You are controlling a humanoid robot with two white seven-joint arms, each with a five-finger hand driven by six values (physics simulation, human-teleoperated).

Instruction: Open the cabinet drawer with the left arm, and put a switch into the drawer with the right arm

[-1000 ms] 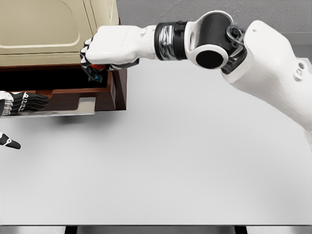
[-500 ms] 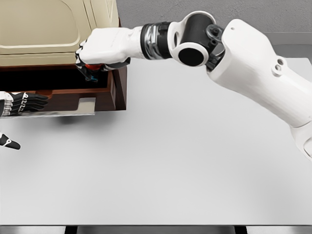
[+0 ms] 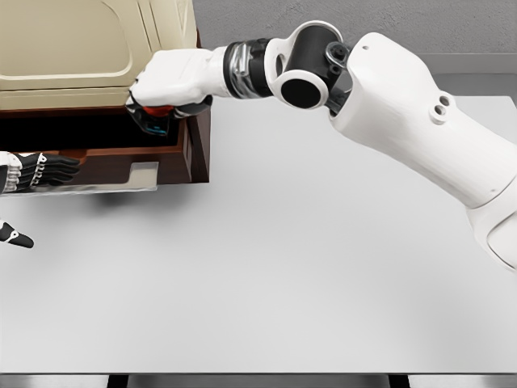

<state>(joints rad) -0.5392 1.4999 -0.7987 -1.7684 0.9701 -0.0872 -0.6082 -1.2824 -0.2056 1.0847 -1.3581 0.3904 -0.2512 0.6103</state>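
Grey wall runs behind a white surface (image 3: 307,267) that fills most of my head view, with a cream cabinet (image 3: 81,48) standing at its far left corner. Under the cabinet's cream body I see the dark wooden drawer (image 3: 190,149) pulled out toward me, its interior in shadow. My right arm reaches across from the right side of the picture, and the right hand (image 3: 166,81) sits over the drawer's right rear corner, fingers curled down around a small object showing red and a bit of blue, which I take to be the switch (image 3: 159,115); it is held just above the drawer's opening, mostly hidden by the fingers. My left hand (image 3: 36,171) shows at the left edge, dark fingers extended against the drawer front beside its pale handle plate (image 3: 141,176); I cannot tell whether they grip anything.
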